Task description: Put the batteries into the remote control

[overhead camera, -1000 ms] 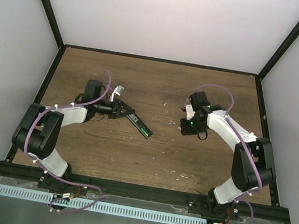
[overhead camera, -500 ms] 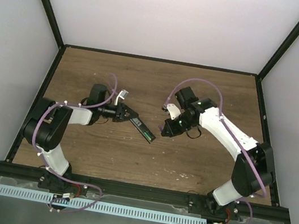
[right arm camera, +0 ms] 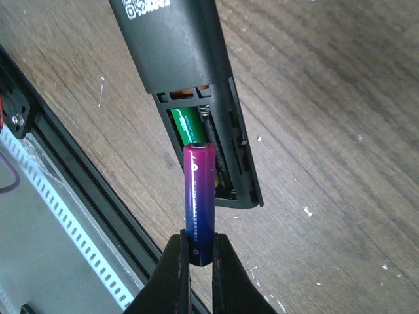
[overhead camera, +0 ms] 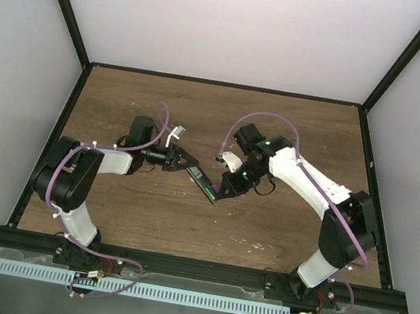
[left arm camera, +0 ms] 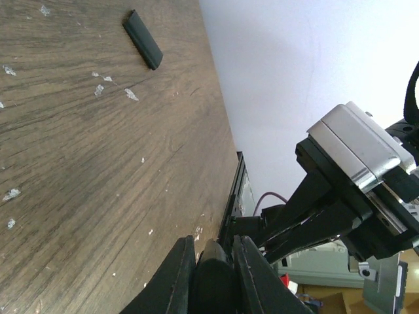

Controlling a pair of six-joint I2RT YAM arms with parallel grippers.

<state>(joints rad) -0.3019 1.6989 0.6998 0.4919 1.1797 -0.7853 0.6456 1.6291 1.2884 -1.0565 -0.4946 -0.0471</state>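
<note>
The black remote control hangs above the table, and my left gripper is shut on its far end. The compartment at its other end is open, with the green battery lying in one slot. My right gripper is shut on the lower end of the purple battery. That battery stands up from the fingers with its tip over the open compartment beside the green one. In the top view the right gripper sits at the remote's near end.
A small black bar, likely the battery cover, lies flat on the wooden table away from the left gripper. The black frame rail of the table's near edge runs well away from the right gripper.
The right arm has swung left across the table, bringing the purple battery up to the remote's open end. The left gripper has carried the remote slightly to the right.
</note>
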